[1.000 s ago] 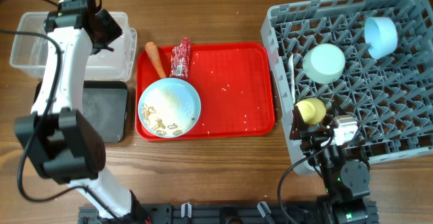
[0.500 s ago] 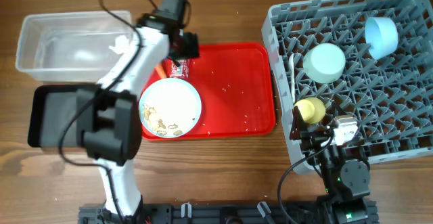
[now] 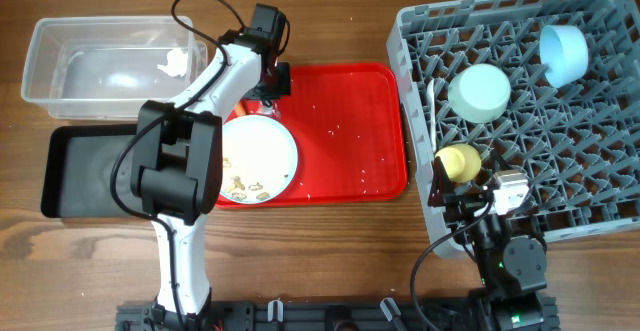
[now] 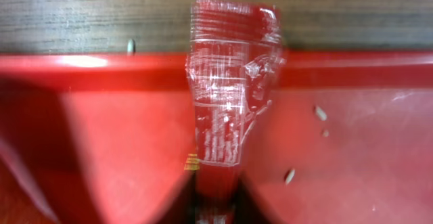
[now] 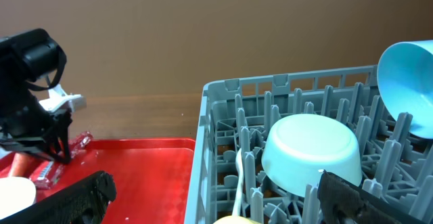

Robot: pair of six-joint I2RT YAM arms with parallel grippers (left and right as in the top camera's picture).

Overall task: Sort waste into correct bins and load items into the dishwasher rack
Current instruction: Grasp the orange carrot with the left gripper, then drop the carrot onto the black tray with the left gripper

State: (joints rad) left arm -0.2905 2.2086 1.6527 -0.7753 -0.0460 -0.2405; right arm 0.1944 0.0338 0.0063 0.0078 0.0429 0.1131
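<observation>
The left gripper (image 3: 268,87) is down on the back left corner of the red serving tray (image 3: 345,136), its two fingers drawn in on the near end of the crinkled red wrapper (image 4: 230,102). In the left wrist view the wrapper runs away from the fingers as a long, narrow packet: glossy red, creased, with a clear panel of white print. Its far end lies over the tray's rim and the wooden table (image 3: 320,31). A few beige rice grains (image 4: 318,112) lie loose on the tray beside it.

Just in front of the gripper, on the same tray, sits the pale blue plate (image 3: 268,156), partly under the arm, with beige food scraps (image 3: 247,184) along its near edge. To the left, the clear plastic tub (image 3: 60,41) holds the crumpled white tissue (image 3: 175,64) in its right end. The black tray (image 3: 85,171) lies just in front of the tub.

At the right, the grey dishwasher rack (image 3: 600,201) carries the light green bowl (image 3: 478,93) upside down, the pale blue bowl (image 3: 563,53) tipped on its side near the back, and the small yellow cup (image 3: 460,163) by the front left corner. The right gripper (image 5: 213,183) hangs at that corner with its fingers spread wide and nothing between them.
</observation>
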